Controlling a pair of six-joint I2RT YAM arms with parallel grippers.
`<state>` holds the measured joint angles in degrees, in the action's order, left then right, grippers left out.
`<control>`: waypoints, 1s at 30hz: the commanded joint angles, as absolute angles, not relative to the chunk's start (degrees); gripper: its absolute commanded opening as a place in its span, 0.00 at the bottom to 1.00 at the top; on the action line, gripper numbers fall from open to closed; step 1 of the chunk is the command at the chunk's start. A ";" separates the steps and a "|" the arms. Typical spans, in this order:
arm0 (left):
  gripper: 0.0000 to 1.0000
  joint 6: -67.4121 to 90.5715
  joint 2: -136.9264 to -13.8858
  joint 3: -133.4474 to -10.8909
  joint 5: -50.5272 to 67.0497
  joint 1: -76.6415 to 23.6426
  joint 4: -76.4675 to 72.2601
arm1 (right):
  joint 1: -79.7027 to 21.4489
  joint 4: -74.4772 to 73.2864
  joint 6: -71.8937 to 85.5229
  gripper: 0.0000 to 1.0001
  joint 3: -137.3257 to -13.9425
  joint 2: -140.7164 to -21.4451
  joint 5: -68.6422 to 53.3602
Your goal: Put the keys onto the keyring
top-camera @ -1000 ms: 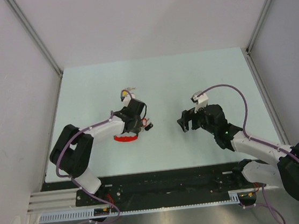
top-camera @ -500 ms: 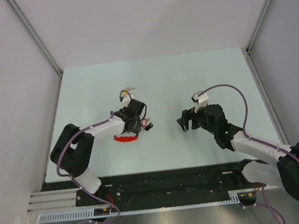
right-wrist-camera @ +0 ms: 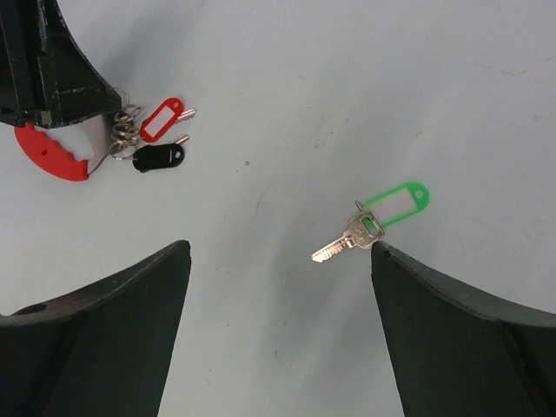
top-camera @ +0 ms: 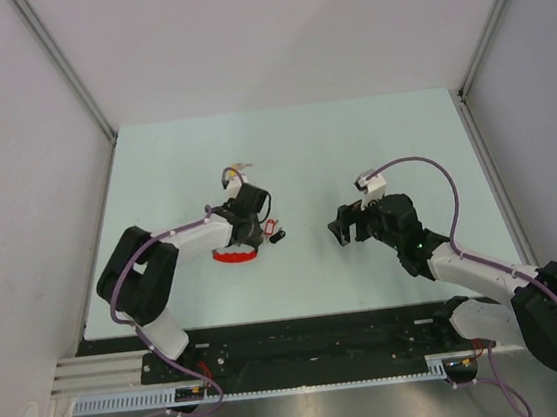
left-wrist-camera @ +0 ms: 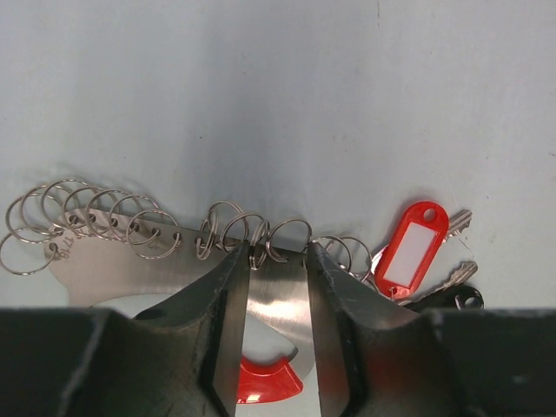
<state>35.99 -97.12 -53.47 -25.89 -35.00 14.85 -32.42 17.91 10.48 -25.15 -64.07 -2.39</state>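
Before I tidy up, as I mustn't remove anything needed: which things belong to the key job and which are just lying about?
Job: green key; yellow key; keyring.
Also job: red key; black key, both at the keyring.
Lying about: nothing seen.

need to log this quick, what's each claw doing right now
left claw: narrowed over the keyring, grip cannot be told
right claw: open, empty, above the green key

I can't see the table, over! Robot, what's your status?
Left gripper straddling keyring, grip unclear. Right gripper open over loose green key. Nothing blocking it.
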 commanded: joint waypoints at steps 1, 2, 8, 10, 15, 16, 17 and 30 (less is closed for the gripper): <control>0.36 35.86 -97.74 -54.76 -25.23 -34.80 12.75 | -32.17 20.57 10.55 0.88 -25.05 -64.42 -2.72; 0.35 35.86 -97.82 -54.67 -24.79 -34.80 12.57 | -32.17 20.65 10.46 0.88 -25.05 -64.51 -2.90; 0.20 34.10 -96.33 -54.41 -22.85 -34.72 12.04 | -32.08 20.83 10.55 0.88 -25.05 -65.13 -3.25; 0.15 32.97 -95.72 -54.23 -22.76 -34.80 12.22 | -32.17 20.83 10.37 0.88 -25.05 -65.04 -3.43; 0.06 30.94 -94.04 -52.91 -22.85 -34.72 11.87 | -32.17 20.83 10.37 0.88 -25.05 -64.86 -3.60; 0.05 30.15 -93.96 -52.56 -22.76 -34.72 11.78 | -32.17 20.92 10.37 0.88 -25.05 -64.95 -3.78; 0.02 29.71 -93.96 -52.47 -22.50 -34.72 11.52 | -32.17 20.92 10.46 0.88 -25.05 -64.86 -3.87; 0.00 21.19 -85.79 -43.52 -10.99 -35.16 4.31 | -32.70 21.71 9.23 0.88 -25.05 -64.60 -6.59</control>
